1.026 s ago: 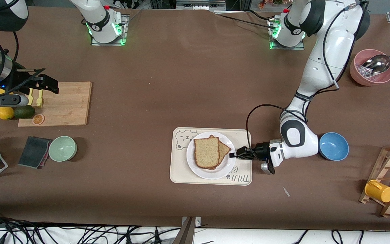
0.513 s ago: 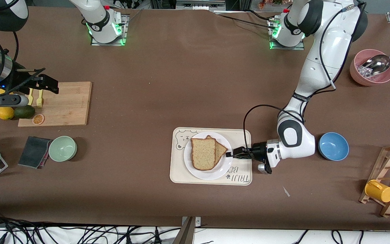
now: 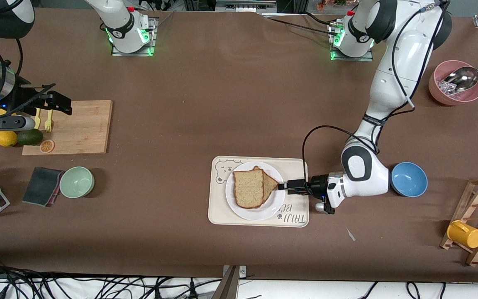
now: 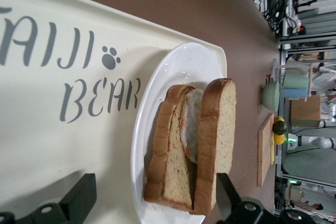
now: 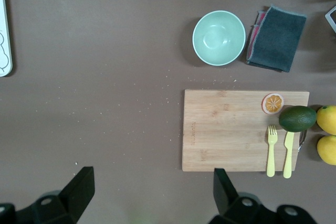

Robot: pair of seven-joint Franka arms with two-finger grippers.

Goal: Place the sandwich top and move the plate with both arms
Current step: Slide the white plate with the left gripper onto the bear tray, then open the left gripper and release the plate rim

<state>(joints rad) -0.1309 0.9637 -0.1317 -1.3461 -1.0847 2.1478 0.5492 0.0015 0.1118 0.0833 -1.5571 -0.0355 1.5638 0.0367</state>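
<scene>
The white plate (image 3: 264,211) sits on the bear-printed tray. The sandwich top (image 3: 248,189), a pale speckled slice, lies on the sandwich, and a more golden slice (image 3: 273,184) sticks out beneath it. My left gripper (image 3: 282,186) is open and level at the plate's rim on the side toward the left arm's end. In the left wrist view (image 4: 152,203) the plate's rim (image 4: 142,145) and the sandwich top (image 4: 223,129) lie between its fingers (image 4: 79,198). My right gripper (image 3: 62,104) waits open over the cutting board's edge, and its wrist view (image 5: 152,198) shows it empty.
The cream tray (image 3: 295,216) lies under the plate. A blue bowl (image 3: 408,179) sits close by the left arm's wrist. The cutting board (image 3: 81,128), a green bowl (image 3: 76,182) and a dark cloth (image 3: 42,186) lie toward the right arm's end. A wooden rack holds a yellow cup (image 3: 465,234).
My left gripper opened at the plate's rim. The plate with the sandwich slid slightly toward the right arm's end. The right arm has not moved.
</scene>
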